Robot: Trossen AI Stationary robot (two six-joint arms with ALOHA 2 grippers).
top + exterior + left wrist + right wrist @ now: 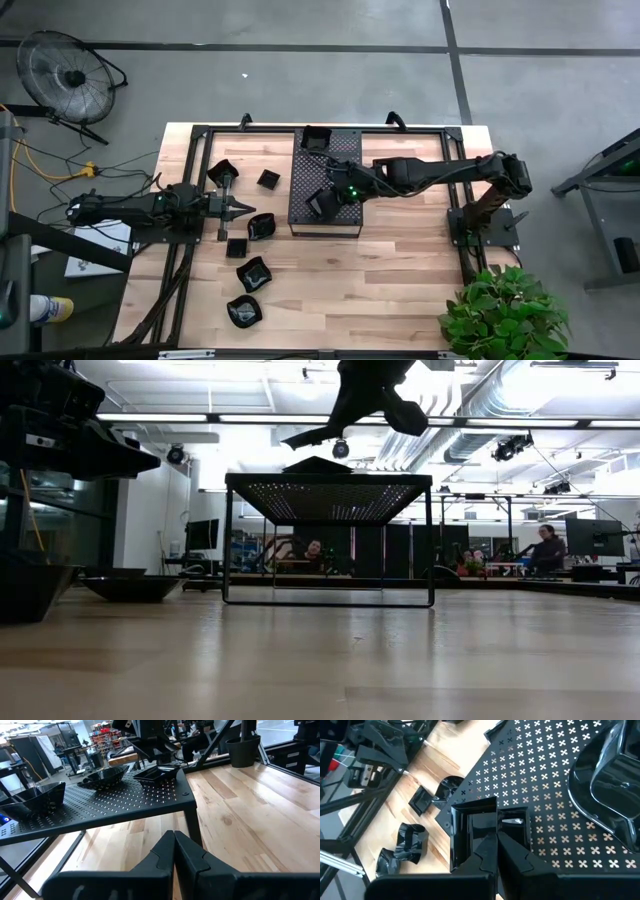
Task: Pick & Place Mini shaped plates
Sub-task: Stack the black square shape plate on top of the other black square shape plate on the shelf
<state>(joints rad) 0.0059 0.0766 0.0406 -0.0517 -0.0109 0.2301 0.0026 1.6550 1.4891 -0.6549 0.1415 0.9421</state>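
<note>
Right up at the right wrist lens, the right gripper (495, 845) has its two fingers pressed together on the rim of a square mini plate (472, 832), which hangs tilted just above the perforated tray (540, 785). From overhead, that gripper (330, 197) sits over the tray's (345, 150) front left part, its plate (320, 204) clear in its grasp. Two more dishes are up on the tray: a square one (316, 139) at its back left corner and a rounded one (338, 181) just behind the held plate. Over to the tray's left, the left gripper (243, 208) waits well above the table (400, 270), fingers closed to a point with nothing between them. The other plates lie around it on the wood left of the tray: one (262, 227) just beside the fingertips, a small square (268, 179) near the tray's left edge, a wavy one (220, 171) farther left, and three more (252, 272) trailing toward the table's front.
</note>
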